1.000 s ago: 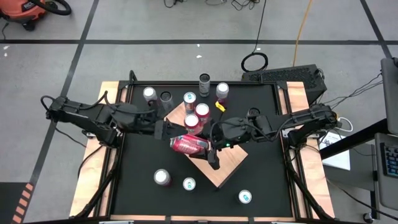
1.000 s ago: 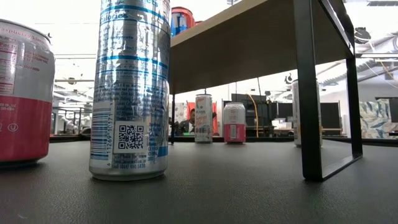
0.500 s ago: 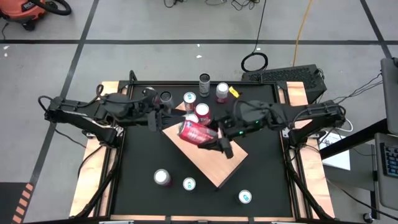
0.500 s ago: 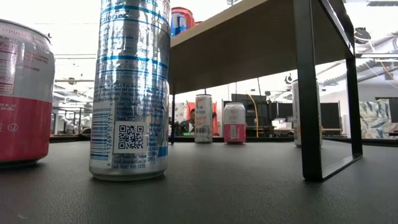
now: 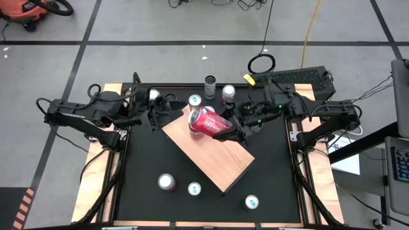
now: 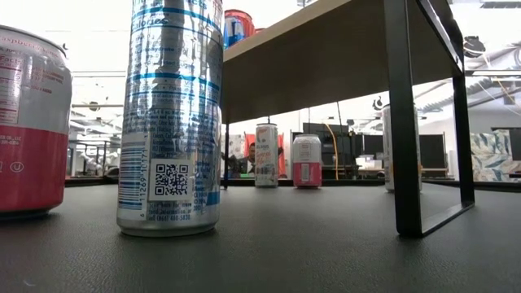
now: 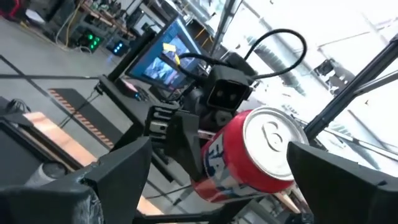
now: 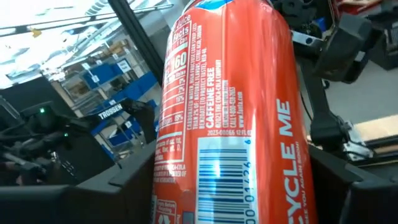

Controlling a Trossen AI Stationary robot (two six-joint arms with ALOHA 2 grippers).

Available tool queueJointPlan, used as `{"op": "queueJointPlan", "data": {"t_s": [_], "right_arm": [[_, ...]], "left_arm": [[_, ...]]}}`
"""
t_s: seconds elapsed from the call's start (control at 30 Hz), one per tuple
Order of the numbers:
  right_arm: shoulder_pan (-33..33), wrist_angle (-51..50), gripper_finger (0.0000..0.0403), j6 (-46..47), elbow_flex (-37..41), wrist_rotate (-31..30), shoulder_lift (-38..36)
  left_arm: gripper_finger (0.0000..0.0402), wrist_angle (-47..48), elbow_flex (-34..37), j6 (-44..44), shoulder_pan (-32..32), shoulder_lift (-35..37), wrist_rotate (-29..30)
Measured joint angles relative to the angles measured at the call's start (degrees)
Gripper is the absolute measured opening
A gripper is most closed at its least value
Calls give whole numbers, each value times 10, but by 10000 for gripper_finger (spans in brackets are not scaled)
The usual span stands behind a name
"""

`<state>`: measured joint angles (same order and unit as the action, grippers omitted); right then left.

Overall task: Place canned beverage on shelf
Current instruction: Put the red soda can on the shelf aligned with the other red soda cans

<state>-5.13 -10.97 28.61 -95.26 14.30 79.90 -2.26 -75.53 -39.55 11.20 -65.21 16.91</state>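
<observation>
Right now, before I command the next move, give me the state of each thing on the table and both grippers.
red can: held on its side above the shelf, in the right gripper.
right gripper: shut on the red can.
left gripper: open, empty, by the shelf's far left corner.
shelf: standing on the table, turned at an angle.
white-topped can: upright at the shelf's far end.
three near cans: upright on the table.

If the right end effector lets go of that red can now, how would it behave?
The red can lies tilted on its side in the right end effector, so it would probably roll on the shelf. Its smooth round wall looks slippery, and thin enough to dent.
</observation>
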Motion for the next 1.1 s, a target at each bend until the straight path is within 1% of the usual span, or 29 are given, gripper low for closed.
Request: {"op": "queueJointPlan", "data": {"t_s": [0.13, 0.23, 0.33, 0.5, 0.6, 0.7, 0.8, 0.93, 1.1], "right_arm": [[7, 16, 269, -12, 13, 3, -2], [9, 69, 269, 1, 46, 9, 0], [9, 178, 271, 25, 95, 9, 1], [9, 401, 271, 72, 192, 2, 0], [9, 508, 271, 82, 239, -31, 0], [9, 584, 271, 82, 269, -59, 0], [9, 615, 271, 75, 280, -70, 0], [10, 617, 272, 49, 280, -68, 0], [13, 612, 272, 42, 280, -63, 2]], "left_arm": [[377, -5, 0, 0, 0, 1, 13], [377, -4, 0, 0, 3, 1, 14], [377, -4, 0, 10, 10, 1, 14], [377, -6, 0, 37, 14, 6, 21], [377, -18, 0, 65, 14, 7, 34], [377, -53, 0, 111, 14, 1, 51], [377, -78, 0, 147, 14, -9, 67], [377, -110, 0, 150, 11, -28, 66], [377, -160, 0, 176, 11, -64, 59]]}}
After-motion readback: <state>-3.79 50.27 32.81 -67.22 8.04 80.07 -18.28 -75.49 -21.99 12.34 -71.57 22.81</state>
